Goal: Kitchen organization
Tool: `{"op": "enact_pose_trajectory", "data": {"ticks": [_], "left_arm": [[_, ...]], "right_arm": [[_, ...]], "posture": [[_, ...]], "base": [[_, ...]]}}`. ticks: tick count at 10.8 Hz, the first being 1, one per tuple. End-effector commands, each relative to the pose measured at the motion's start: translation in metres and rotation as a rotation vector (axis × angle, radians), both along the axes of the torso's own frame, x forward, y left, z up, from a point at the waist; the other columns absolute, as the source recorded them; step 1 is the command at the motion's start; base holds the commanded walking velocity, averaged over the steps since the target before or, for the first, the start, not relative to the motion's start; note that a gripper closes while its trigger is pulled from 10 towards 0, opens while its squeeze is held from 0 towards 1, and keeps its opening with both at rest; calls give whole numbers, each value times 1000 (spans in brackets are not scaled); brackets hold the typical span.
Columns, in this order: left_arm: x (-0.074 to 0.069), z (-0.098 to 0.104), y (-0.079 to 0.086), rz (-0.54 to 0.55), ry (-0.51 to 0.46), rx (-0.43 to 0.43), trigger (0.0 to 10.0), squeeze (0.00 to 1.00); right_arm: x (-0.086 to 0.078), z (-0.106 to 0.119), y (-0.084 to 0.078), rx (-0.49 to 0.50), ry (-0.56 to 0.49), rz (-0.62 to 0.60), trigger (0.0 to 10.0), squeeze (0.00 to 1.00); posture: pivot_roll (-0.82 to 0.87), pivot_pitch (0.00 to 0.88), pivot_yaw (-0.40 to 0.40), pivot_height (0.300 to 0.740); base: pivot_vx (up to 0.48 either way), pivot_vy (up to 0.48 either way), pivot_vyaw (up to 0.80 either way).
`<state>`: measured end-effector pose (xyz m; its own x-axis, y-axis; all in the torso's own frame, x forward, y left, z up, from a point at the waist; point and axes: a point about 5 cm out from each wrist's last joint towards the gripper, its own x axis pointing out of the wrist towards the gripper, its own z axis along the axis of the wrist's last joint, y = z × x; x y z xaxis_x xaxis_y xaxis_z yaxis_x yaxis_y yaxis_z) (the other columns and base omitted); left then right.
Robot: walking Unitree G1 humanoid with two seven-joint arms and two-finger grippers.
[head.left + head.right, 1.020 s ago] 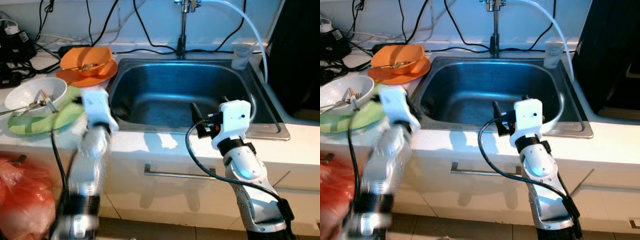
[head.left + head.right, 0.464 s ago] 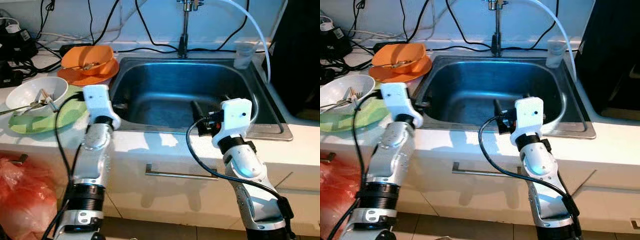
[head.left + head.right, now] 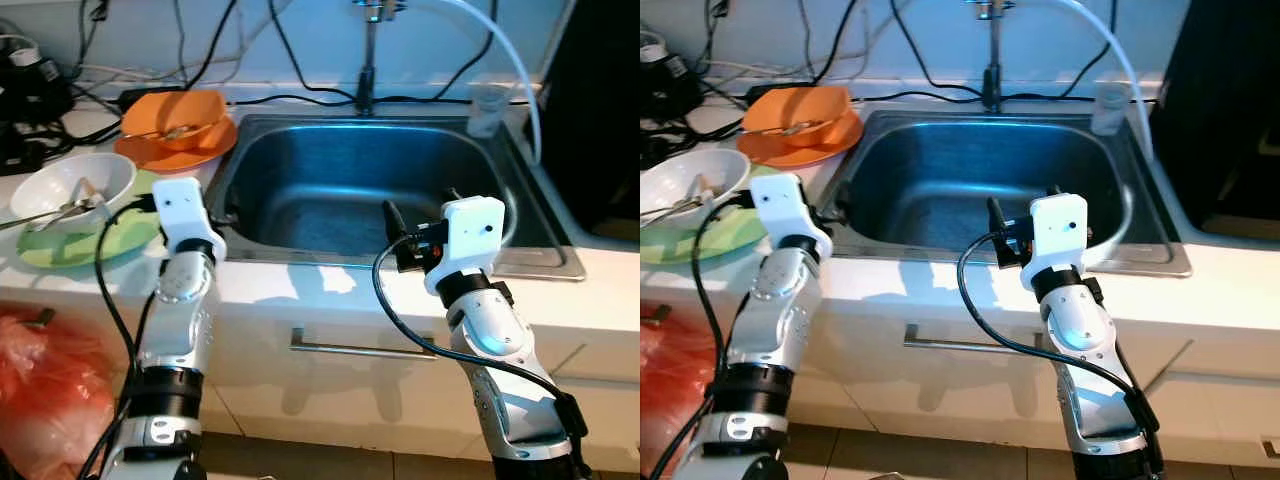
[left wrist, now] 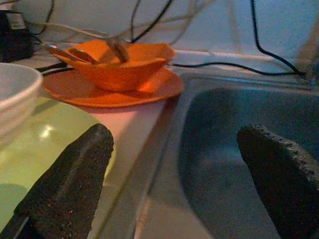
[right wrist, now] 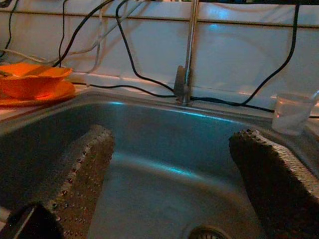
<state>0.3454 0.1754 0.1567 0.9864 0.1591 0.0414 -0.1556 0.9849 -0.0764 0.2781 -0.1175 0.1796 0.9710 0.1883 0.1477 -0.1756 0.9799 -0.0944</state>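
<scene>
Left eye view
Sink (image 3: 300, 135): a steel basin set into the white surface (image 3: 600, 275), with a tap (image 3: 367, 60) at its back rim.
Orange bowl (image 3: 172, 118): sat on an orange plate (image 3: 205, 152) at the sink's left, utensils lying in it.
White bowl (image 3: 70, 188): stood on a green plate (image 3: 120, 240) nearer the front edge, left of the orange pair, with cutlery inside.
Left gripper (image 3: 222, 216): was at the sink's front left corner, just beside the green plate, empty.
Right gripper (image 3: 420, 212): hung over the sink's front rim, right of centre, empty.
Cup (image 3: 485, 110): a clear one, stood at the sink's back right corner.
Red bag (image 3: 45, 395): lay low at the left, below the surface.
Drawer handle (image 3: 350, 348): ran across the cabinet front under the sink.

Left wrist view
Jaws: the left gripper (image 4: 177, 169) had them spread wide, holding nothing.
Between the fingers (image 4: 70, 179): the orange bowl (image 4: 122, 64) on its plate (image 4: 109, 89) lay ahead; the green plate (image 4: 45, 144) was close by one finger and the basin (image 4: 234, 134) by the other.

Right wrist view
Jaws: the right gripper (image 5: 172, 174) had them released and wide apart, nothing in them.
Ahead: the basin (image 5: 164, 149) with its drain (image 5: 207, 233), the tap (image 5: 187, 59), black cables (image 5: 129, 55) on the wall, the cup (image 5: 290, 113) and the orange bowl (image 5: 30, 82).
</scene>
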Motion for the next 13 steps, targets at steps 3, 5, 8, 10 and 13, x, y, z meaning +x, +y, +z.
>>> {"op": "enact_pose_trajectory", "data": {"ticks": [3, 5, 8, 10, 13], "left_arm": [[5, 8, 6, 49, -17, 10, 10000, 0], [1, 14, -10, -41, -68, 54, 10000, 0], [-10, 45, -7, -46, -228, 141, 10000, 0], [-16, 46, -5, -39, -236, 169, 10000, 0], [-22, 37, 2, -16, -198, 167, 10000, 0]], "right_arm": [[3, 0, 1, -6, -1, 1, 10000, 0], [3, 0, 1, -4, 0, -1, 10000, 0], [3, -1, -1, -5, 4, -2, 10000, 0], [5, -1, 3, 1, 2, 15, 10000, 0], [4, 1, 8, -3, -7, 72, 10000, 0]], "posture": [[-80, 0, 62, 740], [-80, 0, 62, 740], [-62, 0, 51, 740], [-51, 0, 48, 740], [-41, 0, 45, 740]], "base": [[0, 0, 0], [0, 0, 0], [0, 0, 0], [0, 0, 0], [0, 0, 267]]}}
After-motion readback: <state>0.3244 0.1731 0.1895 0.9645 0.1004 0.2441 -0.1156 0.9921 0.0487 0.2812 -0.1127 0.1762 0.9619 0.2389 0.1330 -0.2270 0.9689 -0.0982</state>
